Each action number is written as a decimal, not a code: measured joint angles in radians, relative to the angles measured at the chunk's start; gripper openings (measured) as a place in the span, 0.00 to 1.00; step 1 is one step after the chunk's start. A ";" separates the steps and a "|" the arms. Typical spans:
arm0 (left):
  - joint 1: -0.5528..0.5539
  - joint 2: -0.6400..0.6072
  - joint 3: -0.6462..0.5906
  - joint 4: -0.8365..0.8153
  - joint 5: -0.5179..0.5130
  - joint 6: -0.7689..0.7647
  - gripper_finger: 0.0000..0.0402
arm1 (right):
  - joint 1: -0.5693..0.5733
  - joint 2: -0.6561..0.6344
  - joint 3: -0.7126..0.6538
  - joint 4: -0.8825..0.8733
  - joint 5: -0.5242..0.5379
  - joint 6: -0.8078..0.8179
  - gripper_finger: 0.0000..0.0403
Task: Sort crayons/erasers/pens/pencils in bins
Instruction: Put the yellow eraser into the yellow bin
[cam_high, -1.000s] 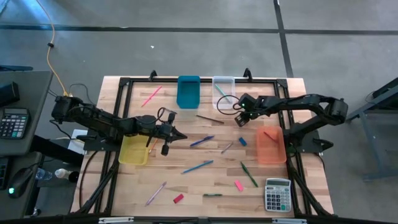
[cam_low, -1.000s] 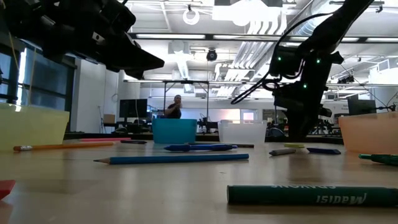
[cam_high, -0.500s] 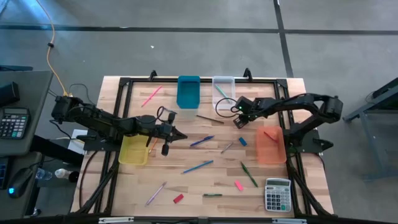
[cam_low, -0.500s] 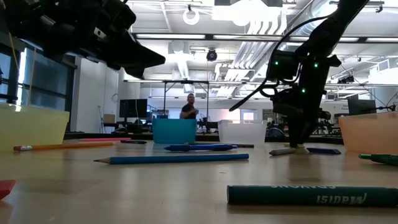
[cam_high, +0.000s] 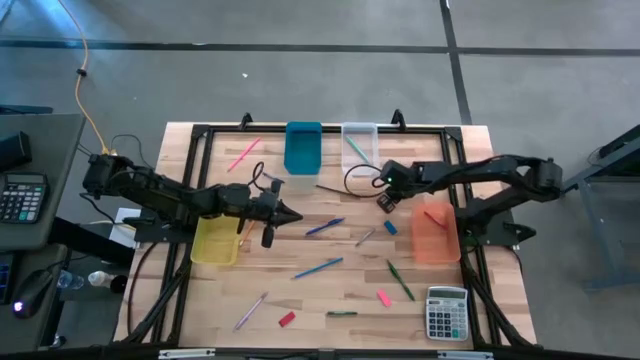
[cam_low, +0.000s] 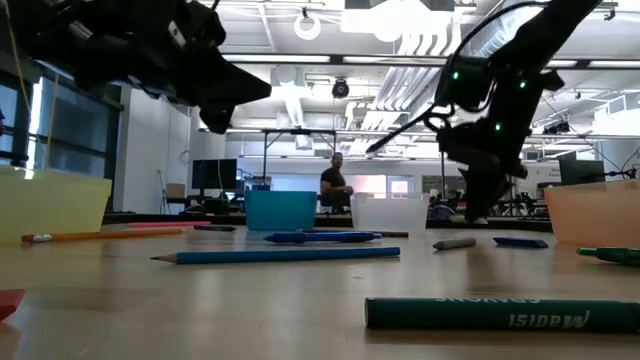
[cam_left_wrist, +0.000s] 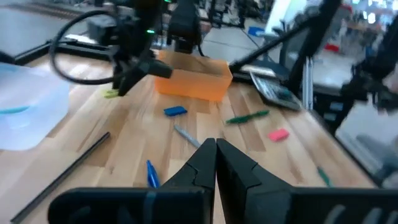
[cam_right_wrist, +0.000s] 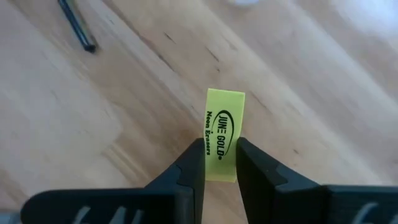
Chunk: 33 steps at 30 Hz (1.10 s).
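My right gripper (cam_high: 385, 203) is shut on a yellow eraser (cam_right_wrist: 224, 134) above the table, between the clear bin (cam_high: 359, 145) and the orange bin (cam_high: 434, 232); it also shows in the low view (cam_low: 478, 212). My left gripper (cam_high: 292, 216) is shut and empty, held above the table beside the yellow bin (cam_high: 215, 242). The teal bin (cam_high: 302, 147) stands at the far edge. A blue eraser (cam_high: 390, 228), a pink eraser (cam_high: 383, 298) and a red eraser (cam_high: 287, 319) lie flat on the table. My right gripper pinches the yellow eraser between its two fingers by its two long sides, at the end nearer the wrist (cam_right_wrist: 219, 165). The printed far end (cam_right_wrist: 226, 102) sticks out past the fingertips. The fingers point down at the table. The eraser is lifted clear of the wood.
Pens, pencils and crayons lie scattered: a blue pen (cam_high: 325, 226), a blue pencil (cam_high: 318, 268), a green crayon (cam_high: 400, 280), a pink pencil (cam_high: 243, 154), a black pen (cam_high: 337, 191). A grey calculator (cam_high: 446, 313) sits at the near right. A person (cam_low: 335, 185) walks in the room behind.
My right gripper has dipped down to the table at the yellow eraser, then come up a little and toward the near edge with the eraser, which is now lifted clear of the wood.
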 joint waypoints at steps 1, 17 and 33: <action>0.003 0.000 0.004 -0.002 0.001 -0.027 0.00 | 0.023 -0.015 0.000 0.002 0.008 -0.008 0.15; 0.000 0.091 0.073 -0.040 0.004 -0.232 0.17 | 0.473 0.004 0.002 0.415 0.375 -0.187 0.15; -0.024 0.318 0.267 -0.038 0.004 -0.230 0.34 | 0.676 0.234 0.003 0.835 0.637 -0.606 0.15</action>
